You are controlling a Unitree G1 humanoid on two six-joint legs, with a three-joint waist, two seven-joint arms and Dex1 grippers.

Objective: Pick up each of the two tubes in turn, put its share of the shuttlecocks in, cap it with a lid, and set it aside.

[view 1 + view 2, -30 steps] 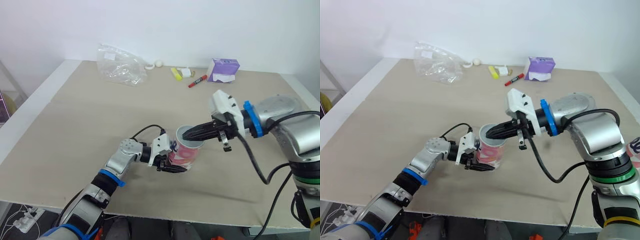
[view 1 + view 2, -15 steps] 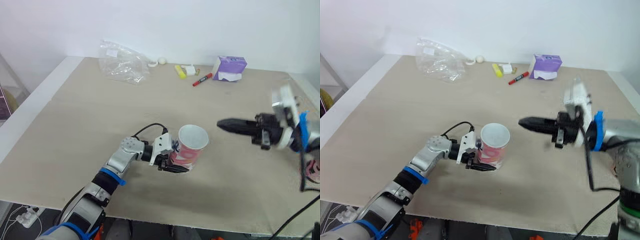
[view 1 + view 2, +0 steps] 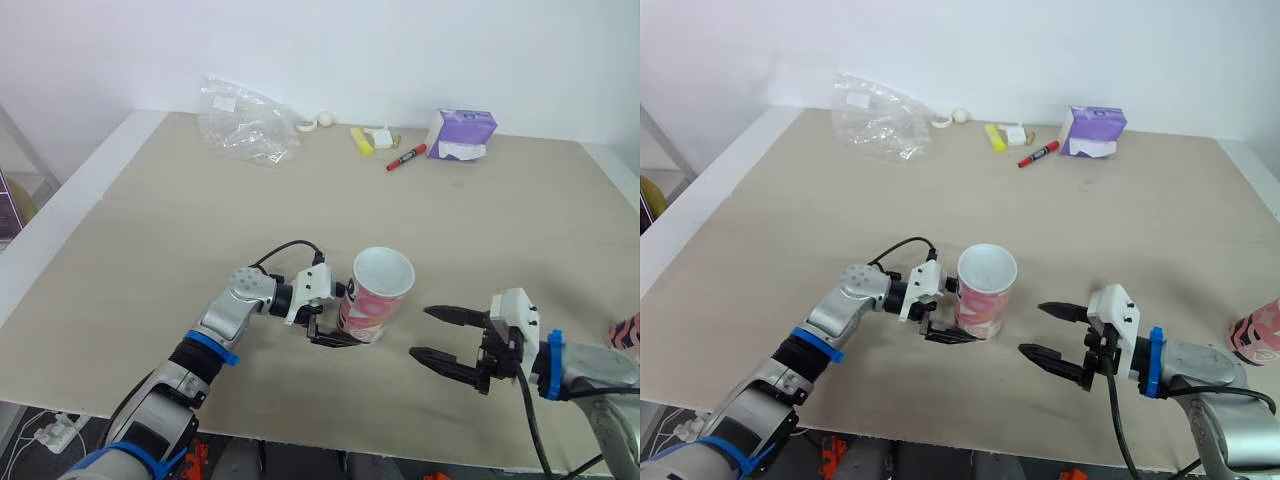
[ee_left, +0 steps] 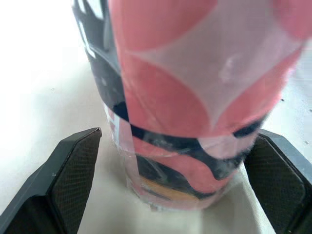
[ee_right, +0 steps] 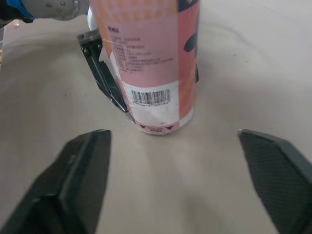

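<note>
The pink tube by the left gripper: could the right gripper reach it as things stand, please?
Probably yes: the right gripper is open, points at the pink tube, and only bare table lies between them.

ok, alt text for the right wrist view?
A pink tube with a barcode label stands upright on the beige table, straight ahead of the right gripper, whose two black fingers are spread wide and clear of it. The left gripper straddles the tube's base, one of its black fingers plain beside the label.
</note>
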